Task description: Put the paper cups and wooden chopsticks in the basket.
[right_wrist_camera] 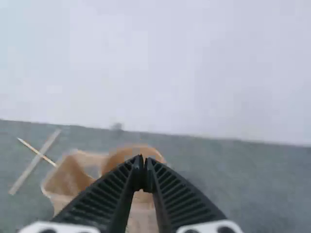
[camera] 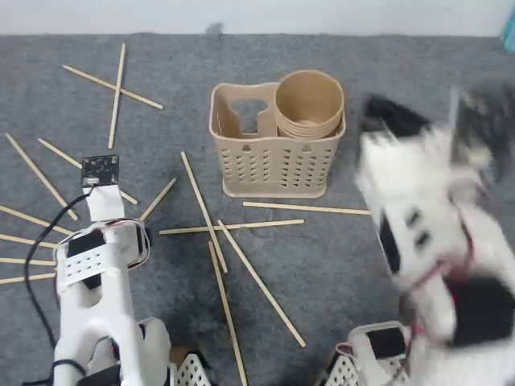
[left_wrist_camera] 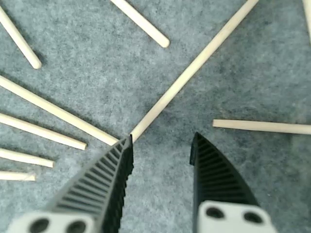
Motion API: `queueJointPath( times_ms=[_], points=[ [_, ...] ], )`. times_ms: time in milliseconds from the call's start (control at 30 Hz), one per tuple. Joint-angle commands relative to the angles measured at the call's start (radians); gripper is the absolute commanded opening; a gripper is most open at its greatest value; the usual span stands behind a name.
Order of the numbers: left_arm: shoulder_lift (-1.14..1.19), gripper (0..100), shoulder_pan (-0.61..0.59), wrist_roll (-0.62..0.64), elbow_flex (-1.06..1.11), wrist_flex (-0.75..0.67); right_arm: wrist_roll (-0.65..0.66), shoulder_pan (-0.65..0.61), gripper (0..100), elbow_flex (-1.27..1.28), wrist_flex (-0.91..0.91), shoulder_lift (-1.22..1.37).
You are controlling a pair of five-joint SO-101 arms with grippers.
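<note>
Cups in the basket, chopsticks loose on the grey mat (camera: pixel 362 80).

The right arm (camera: pixel 426 233) is raised at the mat's right side, its right gripper (right_wrist_camera: pixel 142 162) pinched closed on nothing and aimed toward the basket (camera: pixel 269 165). The left arm (camera: pixel 96 273) hangs low over the mat with the left gripper (left_wrist_camera: pixel 162 141) spread apart and empty. The paper cups (camera: pixel 309 100) sit stacked in the basket's right compartment. The wooden chopsticks (camera: pixel 203 211) lie scattered across the mat, and one chopstick (left_wrist_camera: pixel 194 65) ends right at a fingertip.
</note>
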Motion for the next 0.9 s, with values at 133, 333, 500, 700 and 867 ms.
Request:
queueJointPath(
  times_ms=[133, 333, 500, 700, 867],
  points=[
    [-0.032, 18, -0.006, -0.005, -0.012, 0.003, 0.112, 0.363, 0.9, 0.408, 0.039, -0.265],
    [-0.032, 18, -0.006, -0.003, -0.012, 0.006, 0.39, 0.507, 0.8, 0.911, -0.173, -0.387],
    [-0.032, 18, -0.006, -0.003, -0.01, 0.006, 0.368, 0.539, 0.8, 1.281, -0.369, -0.49],
    [-0.034, 18, -0.008, 0.003, -0.033, 0.006, 0.319, 0.588, 0.8, 1.517, -0.49, -0.697],
    [-0.032, 18, -0.037, 0.005, -0.136, 0.006, 0.339, 0.562, 0.9, 1.577, -0.387, -0.865]
  ],
)
